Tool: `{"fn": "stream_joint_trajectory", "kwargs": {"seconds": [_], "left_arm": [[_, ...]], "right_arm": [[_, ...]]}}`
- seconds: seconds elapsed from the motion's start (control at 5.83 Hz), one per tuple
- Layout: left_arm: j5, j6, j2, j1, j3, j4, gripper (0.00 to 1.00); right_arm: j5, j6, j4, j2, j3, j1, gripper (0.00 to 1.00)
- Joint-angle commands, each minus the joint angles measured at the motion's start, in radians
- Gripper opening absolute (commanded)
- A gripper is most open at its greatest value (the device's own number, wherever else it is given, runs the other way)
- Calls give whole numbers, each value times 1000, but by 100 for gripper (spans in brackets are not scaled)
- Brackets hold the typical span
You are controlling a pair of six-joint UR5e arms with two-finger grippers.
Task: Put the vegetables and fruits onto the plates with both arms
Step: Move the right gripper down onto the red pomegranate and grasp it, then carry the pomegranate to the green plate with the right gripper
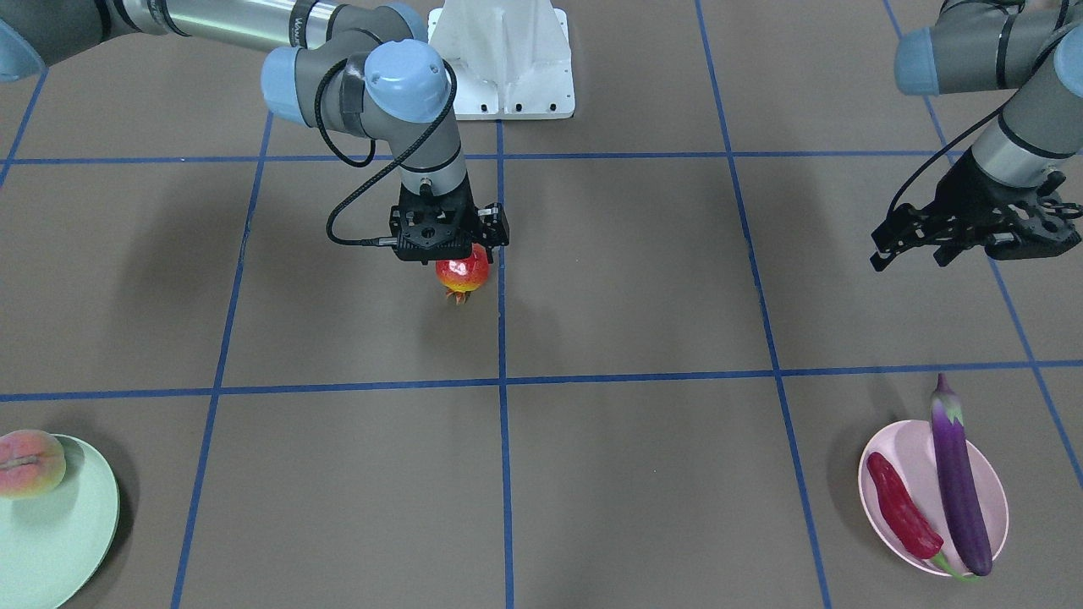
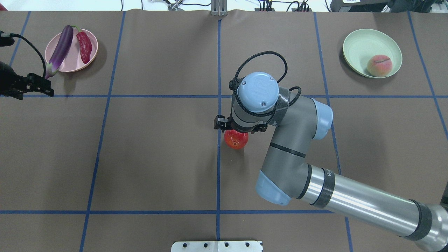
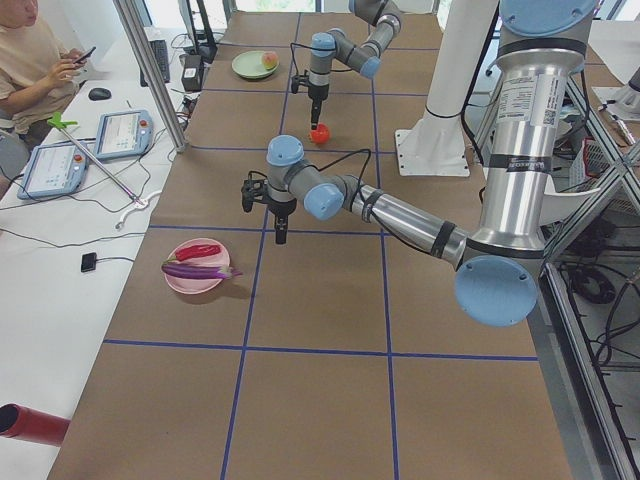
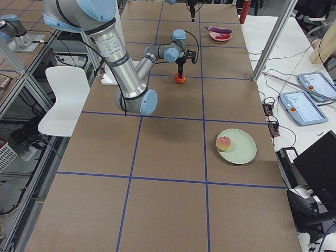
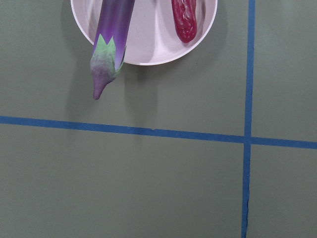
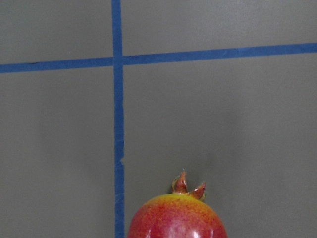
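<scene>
One hard, glossy, likely slippery pomegranate [image 1: 462, 273] is sitting under the right gripper [image 1: 461, 254], which is open, asking for a three-and-nine-o'clock pinch across its middle.

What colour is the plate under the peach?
Pale mint green plate, best seen in the overhead view.

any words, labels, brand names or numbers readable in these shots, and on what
No text can be read in full in any view.
White lettering on the black band of the right arm: too small to read.
Printed label on the left arm: blurred.
Tablet screens beside the table: too small to read.
</scene>
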State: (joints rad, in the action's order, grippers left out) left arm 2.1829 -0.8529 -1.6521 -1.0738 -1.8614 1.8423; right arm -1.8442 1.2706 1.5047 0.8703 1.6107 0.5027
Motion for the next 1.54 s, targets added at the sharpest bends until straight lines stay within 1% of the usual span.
{"fn": "stream_joint_trajectory", "kwargs": {"seconds": [0.0,0.17,0.34,0.51,0.69,0.86,1.03,1.2,1.37], "left_arm": [[1,0,0,0,-4,-2,100],[0,0,0,0,-4,-2,100],[1,0,-2,2,-5,-2,100],[1,0,0,0,-10,-2,100],[1,0,-2,2,-12,-2,100],[1,0,-2,0,-12,-2,100],[1,0,0,0,-12,-2,100],[1,0,-2,2,-13,-2,100],[1,-2,-2,2,-19,-3,100]], "right_arm": [[6,-2,-9,-4,-35,-18,99],[6,-2,-9,-10,-37,-18,96],[6,0,-9,-23,-64,-21,79],[6,1,-11,-30,-72,-19,42],[2,0,-9,-28,-63,-18,0],[-13,1,17,-25,16,32,0],[-165,-23,160,-13,126,194,0],[-225,-112,170,4,127,318,0],[-240,-252,169,21,64,424,0]]}}
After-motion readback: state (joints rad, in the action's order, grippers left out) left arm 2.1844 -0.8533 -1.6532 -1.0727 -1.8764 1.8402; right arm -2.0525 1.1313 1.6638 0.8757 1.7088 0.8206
